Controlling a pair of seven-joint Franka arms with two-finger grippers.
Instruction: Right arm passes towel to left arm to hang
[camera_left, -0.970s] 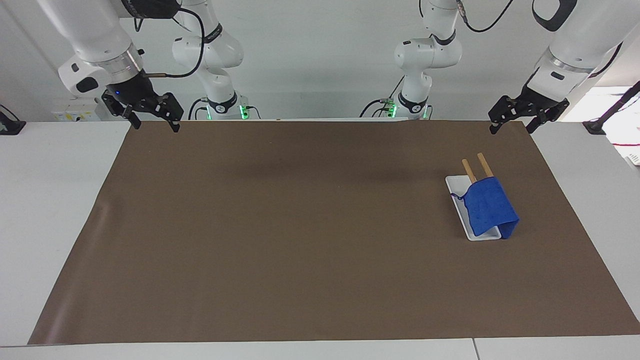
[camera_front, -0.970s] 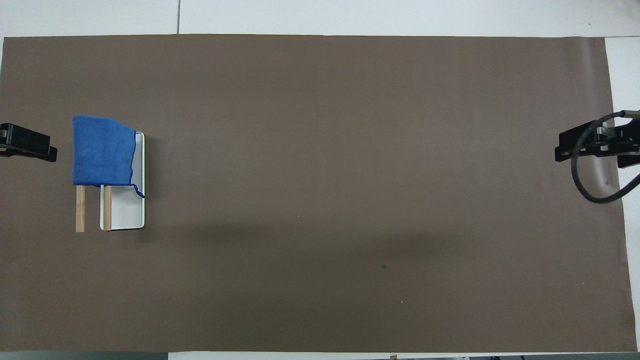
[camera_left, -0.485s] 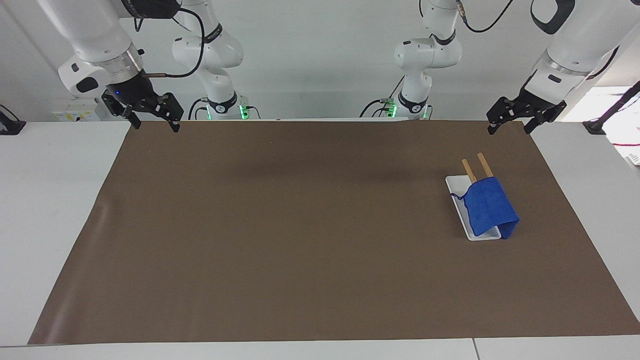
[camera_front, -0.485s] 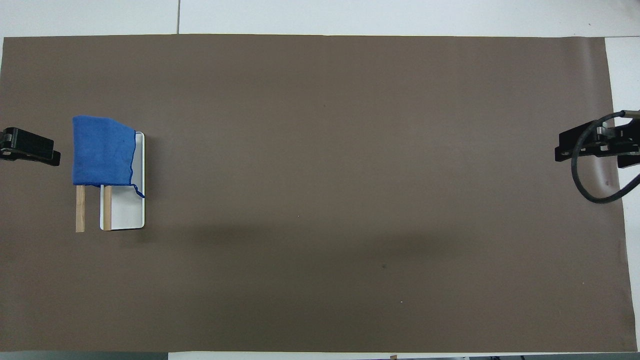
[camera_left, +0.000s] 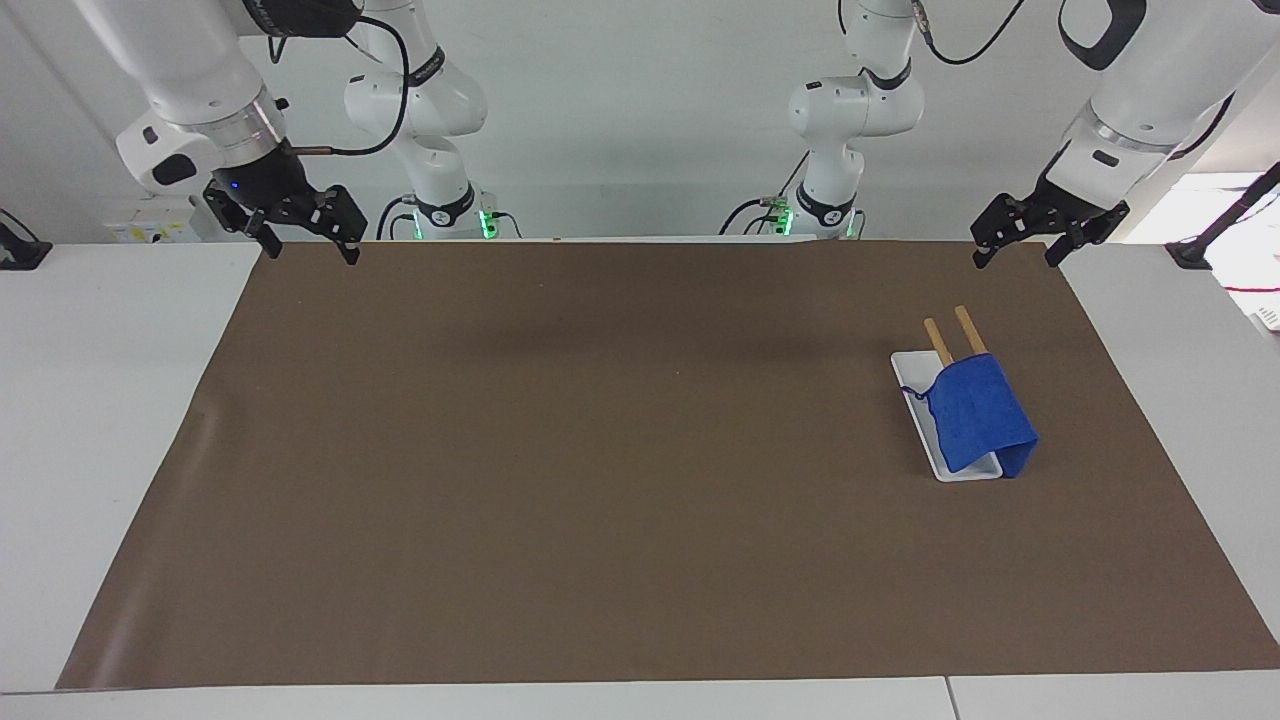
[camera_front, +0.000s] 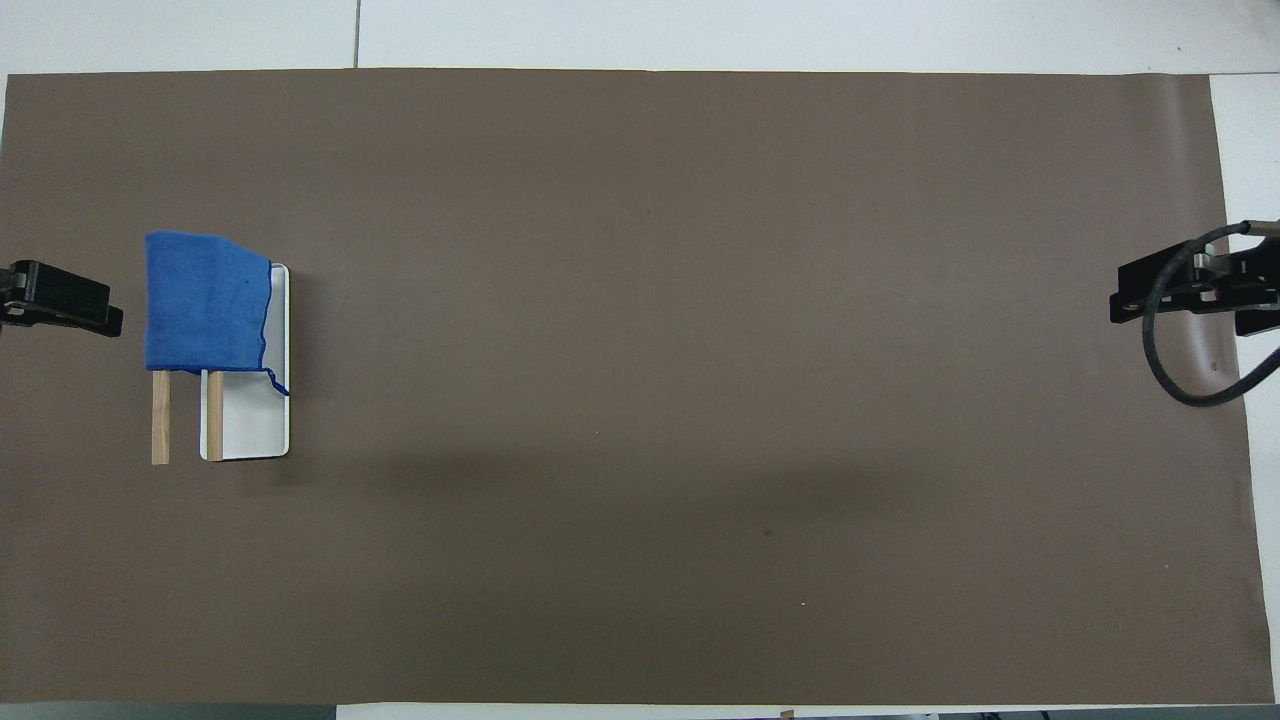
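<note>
The blue towel (camera_left: 975, 415) (camera_front: 205, 300) hangs folded over the two wooden bars (camera_left: 942, 338) (camera_front: 160, 420) of a rack with a white base (camera_left: 912, 380) (camera_front: 245, 430), at the left arm's end of the table. The bars' ends nearer to the robots stick out bare. My left gripper (camera_left: 1015, 256) (camera_front: 62, 298) hovers open and holds nothing, over the mat's corner beside the rack and apart from the towel. Over the mat's corner at the right arm's end, my right gripper (camera_left: 310, 250) (camera_front: 1190, 290) with its blue light hangs open and holds nothing.
A brown mat (camera_left: 600, 450) (camera_front: 640, 400) covers most of the white table (camera_left: 110, 400). Two smaller white arms with green-lit bases (camera_left: 450, 215) (camera_left: 815, 210) stand at the robots' edge of the table. A black cable (camera_front: 1165, 360) loops from the right gripper.
The left gripper has drifted a little toward the rack. The right arm, the towel and the rack have stayed where they were.
</note>
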